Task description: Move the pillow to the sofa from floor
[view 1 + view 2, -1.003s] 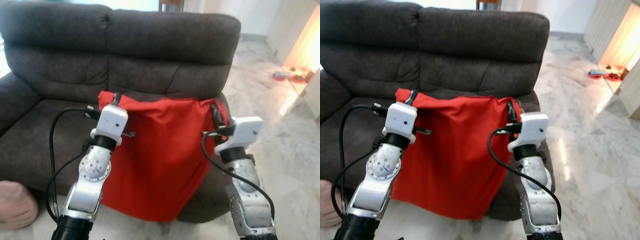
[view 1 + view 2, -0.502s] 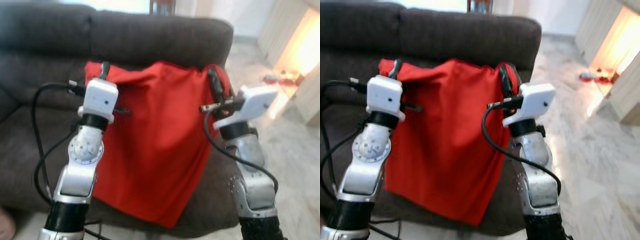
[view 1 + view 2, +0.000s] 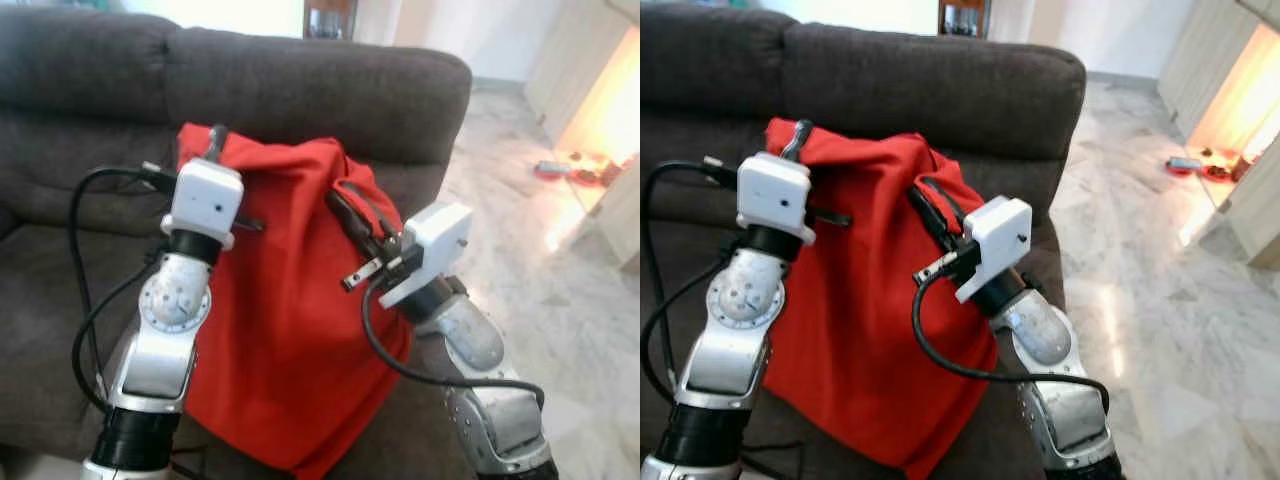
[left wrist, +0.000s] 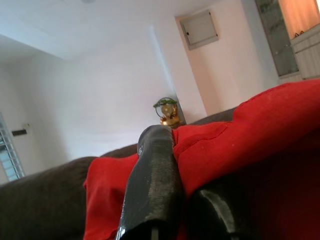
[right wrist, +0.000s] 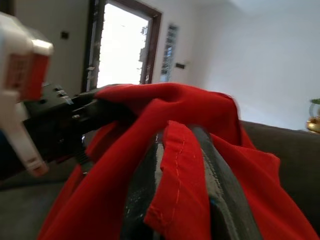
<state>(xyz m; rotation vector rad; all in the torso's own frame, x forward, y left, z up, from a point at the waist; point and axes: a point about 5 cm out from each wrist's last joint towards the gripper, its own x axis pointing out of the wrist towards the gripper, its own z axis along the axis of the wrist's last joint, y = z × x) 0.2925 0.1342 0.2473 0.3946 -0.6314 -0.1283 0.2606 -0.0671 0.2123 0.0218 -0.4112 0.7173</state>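
Holding the red pillow (image 3: 290, 330) by its top edge, the 2 grippers keep it hanging in front of the dark sofa (image 3: 300, 90), its lower end down near the front of the seat. The left gripper (image 3: 215, 140) has its jaws closed on the left top corner, and the wrist view shows red cloth pinched between the black fingers (image 4: 152, 185). The right gripper (image 3: 350, 215) is also clamped on a fold of cloth, at the right top corner of the pillow, so the top edge is bunched.

To do this step well, I think both arms should lift and reach forward together until the whole pillow is over the seat cushion, and release only then.

The pillow hides the seat behind it, and its bottom edge is cut off.
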